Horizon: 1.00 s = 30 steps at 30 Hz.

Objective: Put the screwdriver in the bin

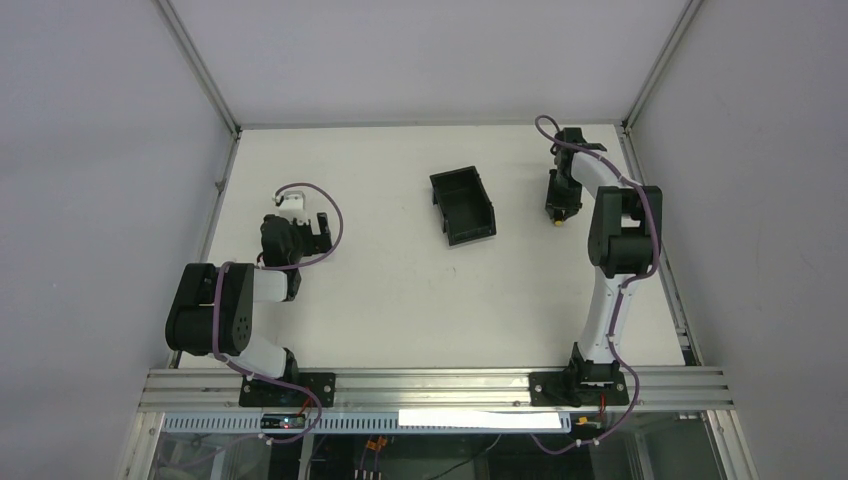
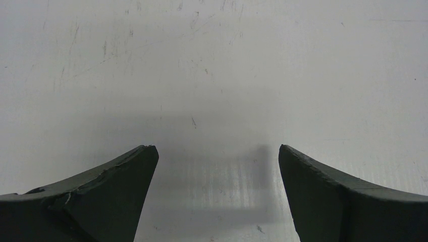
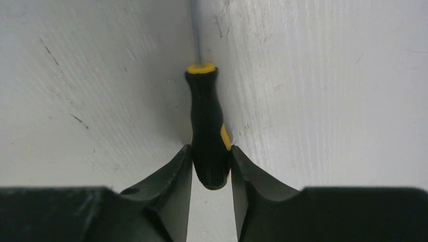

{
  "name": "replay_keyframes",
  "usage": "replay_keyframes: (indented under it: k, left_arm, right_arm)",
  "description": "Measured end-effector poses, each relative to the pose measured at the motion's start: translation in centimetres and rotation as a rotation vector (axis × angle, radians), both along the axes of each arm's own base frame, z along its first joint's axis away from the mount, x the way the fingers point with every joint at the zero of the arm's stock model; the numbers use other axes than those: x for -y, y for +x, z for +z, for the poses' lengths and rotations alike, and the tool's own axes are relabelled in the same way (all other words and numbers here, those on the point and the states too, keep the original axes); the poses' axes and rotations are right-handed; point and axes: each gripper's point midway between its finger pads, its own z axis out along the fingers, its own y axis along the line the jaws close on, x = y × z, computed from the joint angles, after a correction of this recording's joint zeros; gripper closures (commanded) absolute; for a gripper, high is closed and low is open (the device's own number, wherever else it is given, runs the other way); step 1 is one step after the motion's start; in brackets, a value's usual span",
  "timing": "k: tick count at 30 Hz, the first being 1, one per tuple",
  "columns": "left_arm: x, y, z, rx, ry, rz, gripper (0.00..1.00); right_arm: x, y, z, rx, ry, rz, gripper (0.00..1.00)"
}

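Note:
The screwdriver (image 3: 207, 131) has a black and yellow handle and a thin metal shaft running to the top of the right wrist view. My right gripper (image 3: 211, 157) is shut on the handle's butt end, fingers pressed on both sides, low over the white table. From above, my right gripper (image 1: 561, 205) is at the right rear, with a yellow bit of the screwdriver (image 1: 558, 222) showing under it. The black bin (image 1: 463, 206) stands open and empty left of it, apart from it. My left gripper (image 2: 217, 166) is open and empty over bare table, at the left (image 1: 296, 222).
The white table (image 1: 400, 290) is walled by grey panels with aluminium rails (image 1: 200, 70) at the rear corners. The right arm's cable (image 1: 655, 215) loops beside its upper link. A metal rail (image 1: 430, 385) runs along the near edge.

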Motion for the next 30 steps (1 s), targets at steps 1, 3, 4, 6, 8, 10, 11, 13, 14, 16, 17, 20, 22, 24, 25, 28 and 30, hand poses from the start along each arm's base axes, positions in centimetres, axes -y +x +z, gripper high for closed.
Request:
replay_keyframes:
  k: [1, 3, 4, 6, 8, 10, 11, 13, 14, 16, 17, 20, 22, 24, 25, 28, 30]
  left_arm:
    - [0.0, 0.0, 0.0, 0.000, 0.000, 0.000, 0.01]
    - [0.0, 0.0, 0.0, 0.000, 0.000, 0.000, 0.01]
    - [0.0, 0.0, 0.0, 0.000, 0.000, 0.000, 0.01]
    - [0.0, 0.0, 0.0, 0.000, 0.000, 0.000, 0.01]
    - [0.0, 0.0, 0.0, 0.000, 0.000, 0.000, 0.01]
    - [0.0, 0.0, 0.0, 0.000, 0.000, 0.000, 0.01]
    - [0.0, 0.0, 0.0, 0.000, 0.000, 0.000, 0.01]
    - [0.0, 0.0, 0.0, 0.000, 0.000, 0.000, 0.01]
    - [0.0, 0.0, 0.0, 0.000, 0.000, 0.000, 0.01]
    - [0.0, 0.0, 0.0, 0.000, 0.000, 0.000, 0.01]
    - [0.0, 0.0, 0.0, 0.000, 0.000, 0.000, 0.01]
    - [0.0, 0.0, 0.0, 0.000, 0.000, 0.000, 0.01]
    - [0.0, 0.0, 0.0, 0.000, 0.000, 0.000, 0.01]
    - [0.0, 0.0, 0.0, 0.000, 0.000, 0.000, 0.01]
    - [0.0, 0.0, 0.0, 0.000, 0.000, 0.000, 0.01]
    - [0.0, 0.0, 0.0, 0.000, 0.000, 0.000, 0.01]
    - [0.0, 0.0, 0.0, 0.000, 0.000, 0.000, 0.01]
  right_arm:
    - [0.1, 0.0, 0.0, 0.001, -0.006, 0.002, 0.76]
    - [0.2, 0.0, -0.1, 0.003, -0.010, 0.005, 0.82]
    - [0.2, 0.1, -0.1, 0.005, -0.011, 0.008, 0.85]
    - [0.2, 0.1, 0.0, 0.012, -0.011, 0.017, 0.89]
    - [0.2, 0.1, 0.3, 0.021, -0.011, 0.022, 0.91]
    - [0.1, 0.1, 0.8, 0.036, -0.005, 0.030, 0.92]
    - [0.0, 0.1, 1.4, 0.048, 0.000, 0.035, 0.93]
    - [-0.2, 0.2, 3.0, 0.086, 0.009, 0.046, 0.94]
    - [-0.4, 0.2, 4.2, 0.115, 0.016, 0.056, 0.94]
    - [-0.8, 0.2, 6.7, 0.178, 0.033, 0.073, 0.94]
    - [-1.3, 0.2, 8.3, 0.221, 0.044, 0.094, 0.94]
    - [-3.6, -0.2, 13.0, 0.348, 0.093, 0.213, 0.94]
    - [-6.3, -0.8, 15.5, 0.416, 0.120, 0.343, 0.93]
    - [-10.0, -1.8, 17.5, 0.470, 0.156, 0.507, 0.92]
    - [-12.2, -2.5, 18.1, 0.489, 0.176, 0.602, 0.92]
    - [-16.6, -3.7, 18.2, 0.496, 0.220, 0.782, 0.90]
    - [-18.1, -4.3, 17.3, 0.477, 0.234, 0.856, 0.88]
